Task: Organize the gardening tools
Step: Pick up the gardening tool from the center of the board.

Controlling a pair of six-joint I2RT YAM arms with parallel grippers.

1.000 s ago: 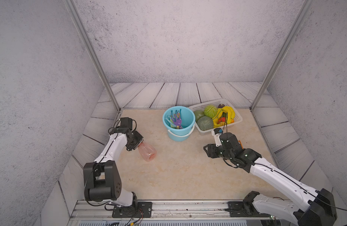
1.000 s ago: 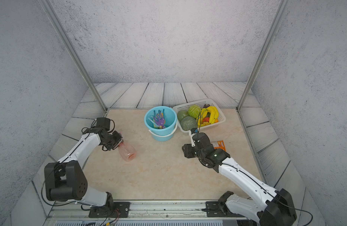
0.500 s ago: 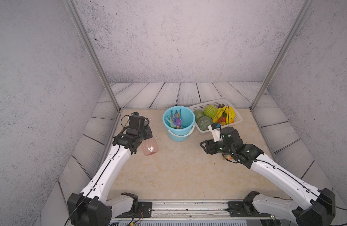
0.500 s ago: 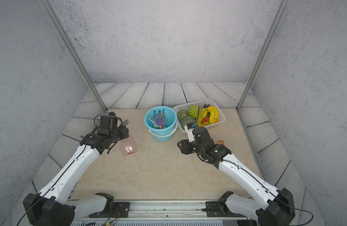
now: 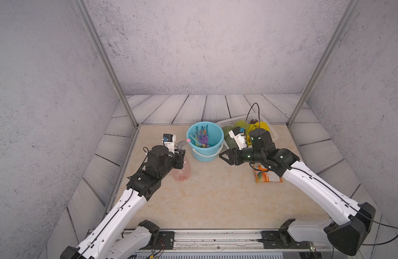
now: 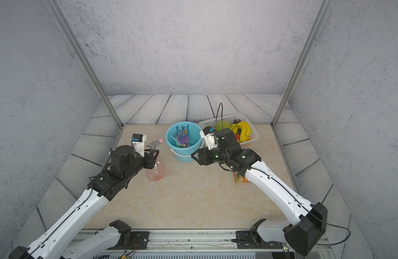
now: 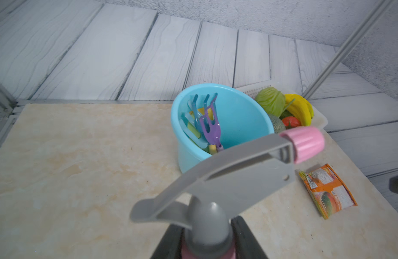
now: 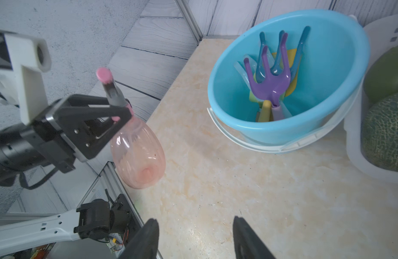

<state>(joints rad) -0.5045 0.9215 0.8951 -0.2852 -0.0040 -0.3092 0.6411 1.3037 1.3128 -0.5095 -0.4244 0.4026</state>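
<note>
Tools (image 5: 201,138) are already stashed in the bucket (image 5: 204,154). Only the bottle (image 5: 181,172) and the orange packet are left out, the bottle clamped by the left gripper (image 8: 120,112) just beside the bucket. The right gripper (image 8: 194,219) is spread apart, empty, nearby.

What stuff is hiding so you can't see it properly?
- spray bottle: in the left wrist view the bottom edge cuts off its see-through body.
- gardening tools: in the right wrist view the blue bucket rim hides their handle ends.
- orange packet: in a top view the right arm covers most of it; print unreadable.
- white basket: in a top view the right wrist camera blocks some fruit.
</note>
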